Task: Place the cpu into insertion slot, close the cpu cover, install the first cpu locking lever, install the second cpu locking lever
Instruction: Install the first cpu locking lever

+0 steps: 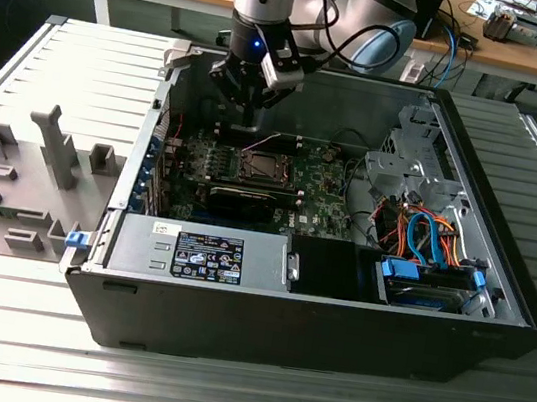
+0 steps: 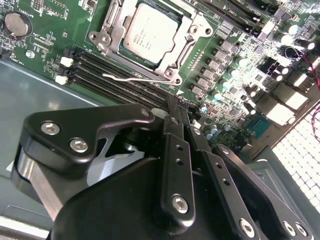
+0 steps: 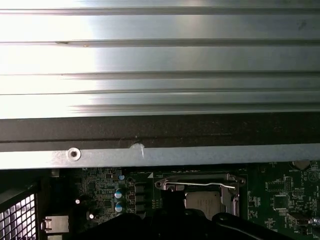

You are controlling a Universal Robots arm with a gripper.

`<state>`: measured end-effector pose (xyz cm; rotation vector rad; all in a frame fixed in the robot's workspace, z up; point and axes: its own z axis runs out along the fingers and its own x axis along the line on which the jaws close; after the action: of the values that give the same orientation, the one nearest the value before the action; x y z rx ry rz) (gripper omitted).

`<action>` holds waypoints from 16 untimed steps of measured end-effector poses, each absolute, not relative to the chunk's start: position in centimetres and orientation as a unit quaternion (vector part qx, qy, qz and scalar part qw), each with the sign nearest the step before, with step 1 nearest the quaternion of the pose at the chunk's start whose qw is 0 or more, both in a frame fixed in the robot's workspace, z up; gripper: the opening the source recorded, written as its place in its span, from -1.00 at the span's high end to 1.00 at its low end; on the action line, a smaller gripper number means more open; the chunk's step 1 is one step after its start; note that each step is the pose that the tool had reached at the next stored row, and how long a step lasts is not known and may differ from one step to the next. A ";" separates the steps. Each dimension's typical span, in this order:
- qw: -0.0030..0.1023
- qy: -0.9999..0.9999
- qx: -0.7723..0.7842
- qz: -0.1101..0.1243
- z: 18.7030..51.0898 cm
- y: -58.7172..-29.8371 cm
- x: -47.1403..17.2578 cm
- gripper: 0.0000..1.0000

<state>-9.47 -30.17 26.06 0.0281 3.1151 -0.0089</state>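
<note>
The computer case (image 1: pixel 333 312) lies open with the motherboard (image 2: pixel 60 45) beneath the gripper (image 2: pixel 179 107), whose fingers are pressed together, holding nothing. Just ahead of its tips, the cpu (image 2: pixel 150 34) sits in the insertion slot (image 2: pixel 176 64) with the cpu cover (image 2: pixel 192 32) down — a thin locking lever (image 2: pixel 135 76) seems unlatched, so the lever step looks in hand, calling for a precise push.
</note>
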 end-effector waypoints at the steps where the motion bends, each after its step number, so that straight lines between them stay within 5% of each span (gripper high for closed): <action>1: 0.013 1.000 0.009 -0.003 26.0 -30.2 -9.5 0.79; 16: 0.013 1.000 0.008 -0.003 24.2 -29.9 -9.3 0.79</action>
<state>-9.31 -29.94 24.25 0.0252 3.1150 -0.0086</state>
